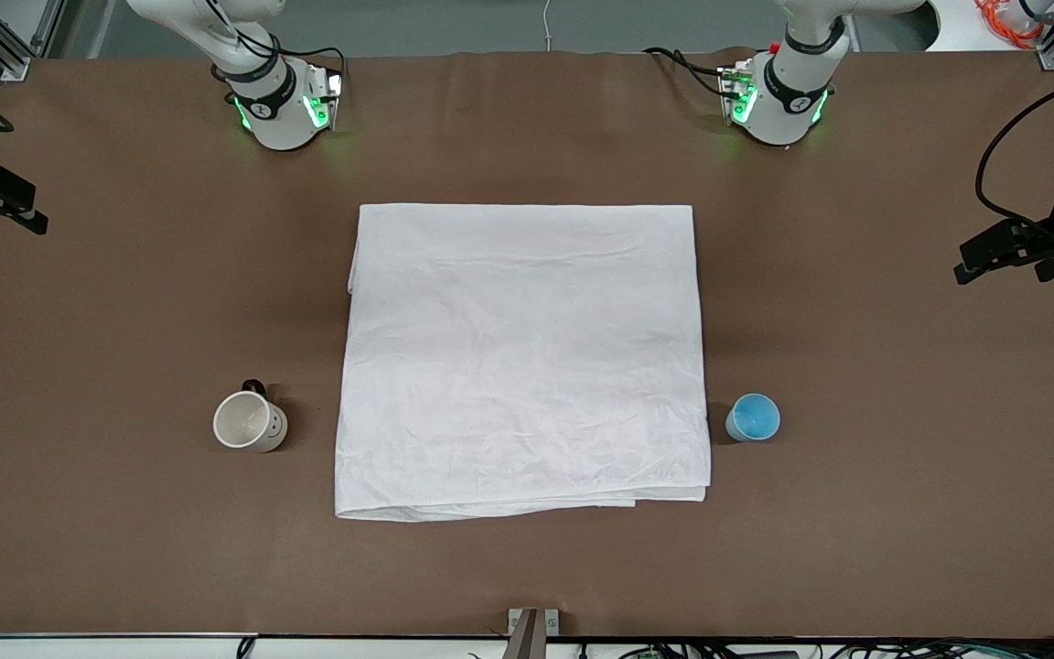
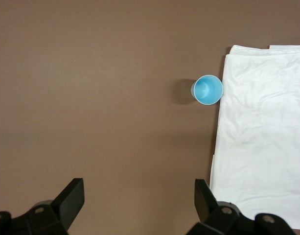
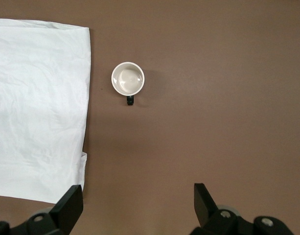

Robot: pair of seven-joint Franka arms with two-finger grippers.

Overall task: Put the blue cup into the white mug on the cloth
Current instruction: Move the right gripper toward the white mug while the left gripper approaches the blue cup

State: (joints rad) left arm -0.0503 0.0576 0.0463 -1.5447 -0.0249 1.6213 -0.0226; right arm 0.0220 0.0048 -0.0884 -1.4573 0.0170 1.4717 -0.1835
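Folded white cloth fills mid-frame; blue cup sits lower right beside it, white mug lower left. Light, rigid cup: I'd pinch its rim. Left gripper and right gripper both gape, high above the table.

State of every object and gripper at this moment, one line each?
blue cup: upright, empty, on the table beside the cloth
white mug: upright, empty, on the table, off the cloth
cloth: folded flat, nothing on it
left gripper: open, holding nothing
right gripper: open, holding nothing
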